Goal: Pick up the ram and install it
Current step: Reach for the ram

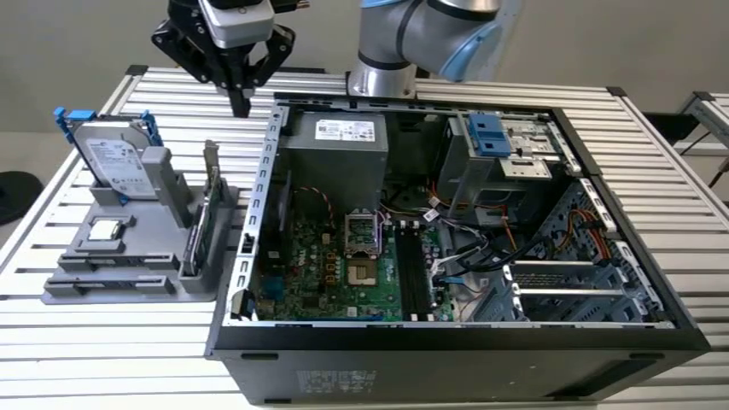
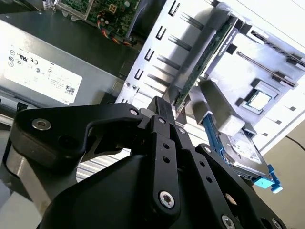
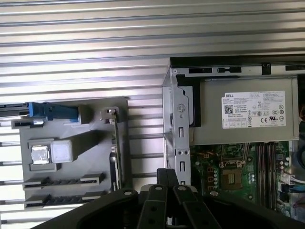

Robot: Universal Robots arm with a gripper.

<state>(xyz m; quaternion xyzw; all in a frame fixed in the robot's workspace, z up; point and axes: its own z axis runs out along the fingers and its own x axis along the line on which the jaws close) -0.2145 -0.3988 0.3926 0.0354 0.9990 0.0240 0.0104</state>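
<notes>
On the exterior view's left, a grey holder (image 1: 114,286) sits on the slatted surface (image 1: 114,359). It carries a hard drive (image 1: 112,158) with a blue bracket, 1 square processor (image 1: 106,229) and the ram (image 1: 201,226). The ram stands on its long edge in the low slots at the holder's near end. The gripper (image 1: 239,104) hangs above the holder's far end, clear of the ram (its 2 fingers seemingly pressed together, holding nothing). Further right lies the open computer case (image 1: 456,346), its motherboard (image 1: 330,273) exposed.
</notes>
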